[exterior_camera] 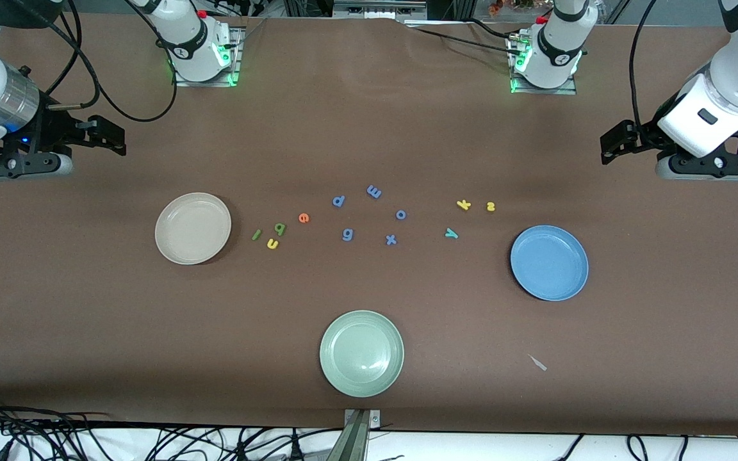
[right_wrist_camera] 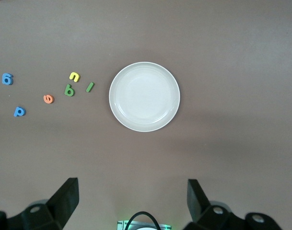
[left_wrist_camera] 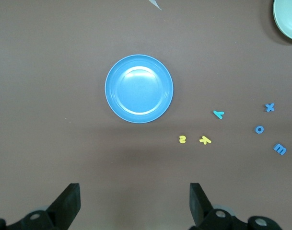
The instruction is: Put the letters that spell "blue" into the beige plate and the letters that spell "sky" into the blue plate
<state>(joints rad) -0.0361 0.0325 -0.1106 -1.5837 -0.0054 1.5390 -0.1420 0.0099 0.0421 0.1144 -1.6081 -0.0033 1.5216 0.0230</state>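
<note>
Green l (exterior_camera: 256, 235), green b (exterior_camera: 279, 228), yellow u (exterior_camera: 272, 243) and orange e (exterior_camera: 303, 218) loose on the table (exterior_camera: 369, 128), just beside the beige plate (exterior_camera: 177, 246) toward the right arm's end. Yellow k (exterior_camera: 464, 205), yellow s (exterior_camera: 490, 206) and teal y (exterior_camera: 451, 234) near the blue plate (exterior_camera: 571, 282) toward the left arm's end. Both plates bare. Periwinkle letters (exterior_camera: 373, 191) between the groups; pale green plate (exterior_camera: 343, 371) by the near edge. Left gripper (left_wrist_camera: 134, 203) up over the table's end, fingers wide apart, nothing held; right gripper (right_wrist_camera: 133, 201) likewise, waiting.

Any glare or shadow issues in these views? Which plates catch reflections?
Front view: even light; soft sheen on the pale green plate, short shadows under the plates. Left wrist view: bright glare patch on the blue plate; a broad faint shadow on the table between that plate and the gripper. Right wrist view: beige plate looks washed out, near white; letters stay sharp.
</note>
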